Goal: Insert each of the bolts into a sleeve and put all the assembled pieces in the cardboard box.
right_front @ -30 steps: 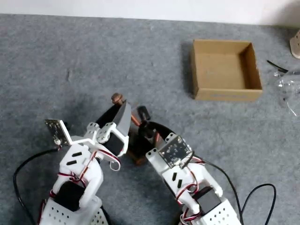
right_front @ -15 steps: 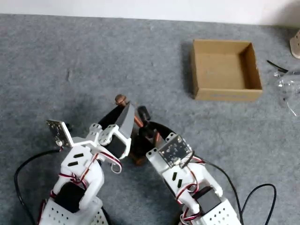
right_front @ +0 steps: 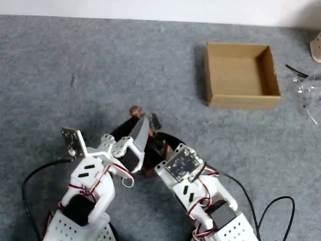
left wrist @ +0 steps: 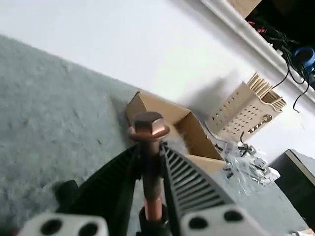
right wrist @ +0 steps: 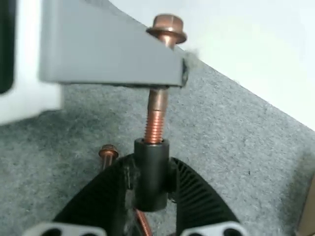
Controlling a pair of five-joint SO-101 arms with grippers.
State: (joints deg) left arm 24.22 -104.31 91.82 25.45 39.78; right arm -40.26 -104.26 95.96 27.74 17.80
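Right wrist view: the right gripper [right wrist: 151, 166] clenches the black sleeve [right wrist: 150, 179], its mouth meeting the threaded end of the copper bolt [right wrist: 158, 105], which the left gripper [left wrist: 149, 152] grasps, above the grey carpet [right_front: 75, 60], well apart from the cardboard box [right_front: 244, 102].

Grey carpet [right_front: 75, 60] covering the work surface, white wall [right_front: 150, 7] running behind.
Beige slotted rack [left wrist: 248, 105] sitting by the wall; black cables [left wrist: 268, 33] trailing near it.

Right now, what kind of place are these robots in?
Probably a workshop or lab bench: a copper bolt poking into a black sleeve, a cardboard box on gray felt, and cables by the wall.
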